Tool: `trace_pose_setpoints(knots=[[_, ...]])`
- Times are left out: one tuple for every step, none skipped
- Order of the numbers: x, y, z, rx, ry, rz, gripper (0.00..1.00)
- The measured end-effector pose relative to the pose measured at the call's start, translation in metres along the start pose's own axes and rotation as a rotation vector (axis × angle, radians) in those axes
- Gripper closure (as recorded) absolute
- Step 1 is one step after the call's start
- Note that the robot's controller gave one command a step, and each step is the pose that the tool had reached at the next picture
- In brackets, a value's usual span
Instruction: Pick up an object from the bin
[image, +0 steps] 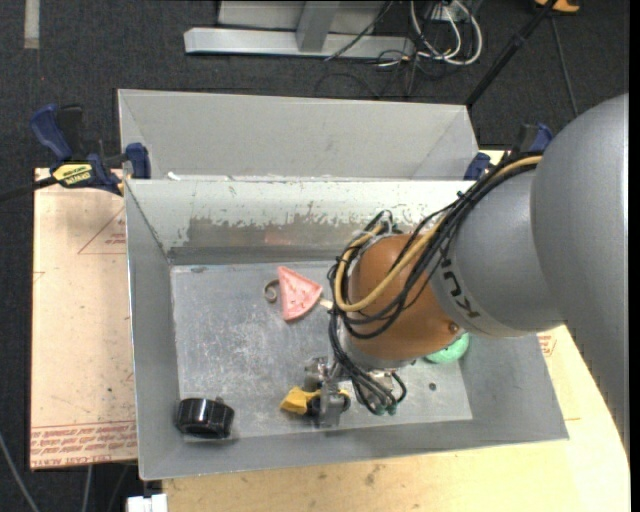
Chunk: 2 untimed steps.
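Note:
My gripper (326, 392) is down near the bin's front wall, about the middle, below the orange wrist cover. A small yellow piece (294, 403) lies right at its left side, touching it or nearly so. Whether the piece is gripped cannot be made out. A pink wedge-shaped thing (298, 293) with a small metal ring at its left corner lies on the bin floor further back, clear of the gripper.
A black round cap-like thing (204, 417) sits in the front left corner. A green thing (451, 349) peeks out from under the arm at the right. The arm and its cables cover the right half of the bin.

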<state>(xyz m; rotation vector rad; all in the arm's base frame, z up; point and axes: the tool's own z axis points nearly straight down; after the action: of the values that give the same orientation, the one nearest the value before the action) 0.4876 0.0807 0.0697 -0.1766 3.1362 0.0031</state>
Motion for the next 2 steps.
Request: trace_pose_setpoints(knots=[[0.0, 0.0, -0.0001, 0.0, 0.0, 0.0, 1.0], [0.0019, -0.0001, -0.0065, 0.001, 0.007, 0.001, 1.0]])
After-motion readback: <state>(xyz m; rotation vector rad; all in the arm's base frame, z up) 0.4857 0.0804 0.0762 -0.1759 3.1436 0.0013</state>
